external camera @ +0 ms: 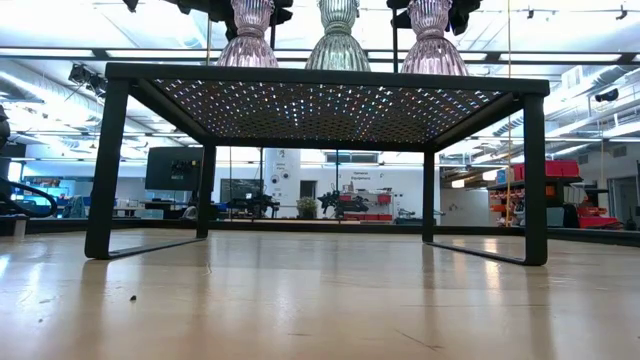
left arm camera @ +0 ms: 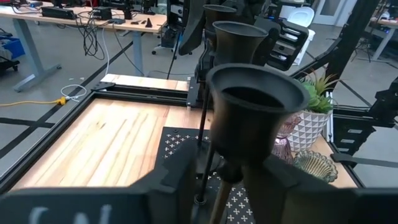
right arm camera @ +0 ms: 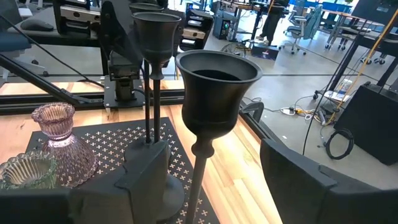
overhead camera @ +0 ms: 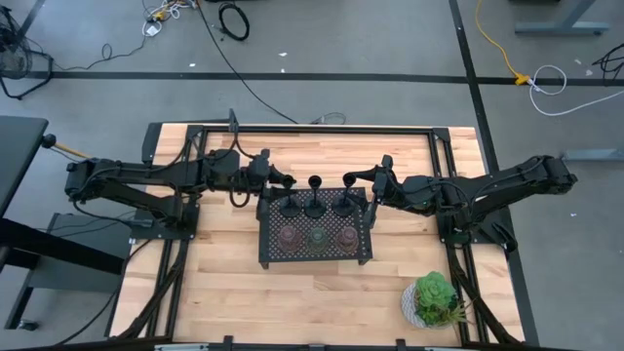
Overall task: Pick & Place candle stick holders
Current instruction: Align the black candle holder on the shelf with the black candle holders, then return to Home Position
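Note:
A black perforated tray [overhead camera: 315,255] stands mid-table. Three black candle stick holders stand upright on their disc bases along its far row [overhead camera: 317,205]. Along the near row stand three squat glass ones [overhead camera: 317,239], whose lower bodies show in the low view [external camera: 338,35]. My left gripper [overhead camera: 283,183] is open, its fingers either side of the left black holder's stem [left arm camera: 222,180], below the cup [left arm camera: 255,106]. My right gripper [overhead camera: 358,178] is open around the right black holder's stem [right arm camera: 198,180], under its cup [right arm camera: 217,81].
A leafy green plant in a white pot [overhead camera: 434,300] stands near the table's front right corner. The tray sits raised on thin legs [external camera: 105,170]. Bare wood lies in front of the tray and to its left.

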`<state>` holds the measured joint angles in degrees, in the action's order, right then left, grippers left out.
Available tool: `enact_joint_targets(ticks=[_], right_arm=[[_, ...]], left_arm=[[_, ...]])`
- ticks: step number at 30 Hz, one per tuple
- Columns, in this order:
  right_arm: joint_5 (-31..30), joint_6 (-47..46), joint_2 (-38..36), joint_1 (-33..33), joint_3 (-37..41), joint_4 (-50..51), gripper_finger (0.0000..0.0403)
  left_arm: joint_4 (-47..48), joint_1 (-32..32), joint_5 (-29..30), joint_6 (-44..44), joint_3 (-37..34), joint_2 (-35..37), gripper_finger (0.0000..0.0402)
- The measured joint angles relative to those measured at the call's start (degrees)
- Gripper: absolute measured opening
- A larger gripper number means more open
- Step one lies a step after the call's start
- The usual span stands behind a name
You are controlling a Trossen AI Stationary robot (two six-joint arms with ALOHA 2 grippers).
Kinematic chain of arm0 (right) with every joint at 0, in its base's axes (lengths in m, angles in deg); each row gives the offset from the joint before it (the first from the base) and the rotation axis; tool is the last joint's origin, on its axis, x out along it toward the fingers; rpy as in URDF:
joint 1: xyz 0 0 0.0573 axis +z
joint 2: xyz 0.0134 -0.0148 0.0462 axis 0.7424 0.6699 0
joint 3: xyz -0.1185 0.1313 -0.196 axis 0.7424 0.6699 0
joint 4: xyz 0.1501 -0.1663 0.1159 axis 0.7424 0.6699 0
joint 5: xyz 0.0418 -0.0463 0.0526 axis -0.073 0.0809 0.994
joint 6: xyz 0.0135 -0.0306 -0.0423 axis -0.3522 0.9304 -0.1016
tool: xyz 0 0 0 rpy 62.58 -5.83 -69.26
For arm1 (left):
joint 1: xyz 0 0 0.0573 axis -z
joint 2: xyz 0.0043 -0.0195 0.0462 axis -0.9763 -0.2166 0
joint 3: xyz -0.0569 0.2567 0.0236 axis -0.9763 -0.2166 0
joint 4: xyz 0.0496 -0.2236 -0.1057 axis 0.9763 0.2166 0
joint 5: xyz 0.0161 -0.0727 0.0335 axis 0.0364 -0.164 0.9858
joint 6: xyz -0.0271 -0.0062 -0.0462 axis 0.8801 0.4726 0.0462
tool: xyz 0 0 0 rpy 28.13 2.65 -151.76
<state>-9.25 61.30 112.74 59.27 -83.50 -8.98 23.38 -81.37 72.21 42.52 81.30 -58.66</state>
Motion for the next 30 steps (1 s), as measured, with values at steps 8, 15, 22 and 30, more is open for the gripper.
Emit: enact_joint_targets(ticks=[8, 15, 22, 30], right_arm=[[-0.1, 2.9, 0.0, 0.0, 0.0, 0.0, 0.0255], [-2.5, 2.9, -1.2, 0.0, 0.0, 0.1, 0.0255], [-3.3, -0.2, -6.9, 0.4, 0.0, 8.9, 0.0255], [-3.0, -4.3, -11.8, 3.2, 1.0, 17.2, 0.0255]], left_arm=[[0.0, 0.0, 0.0, -0.5, 0.0, 0.7, 0.0189], [1.3, 0.0, -0.8, -2.4, 0.0, 5.3, 0.0208], [11.9, 0.0, -0.9, -2.8, 0.0, 12.4, 0.0209], [26.4, 0.0, -0.2, -5.2, 0.0, 21.4, 0.0209]])
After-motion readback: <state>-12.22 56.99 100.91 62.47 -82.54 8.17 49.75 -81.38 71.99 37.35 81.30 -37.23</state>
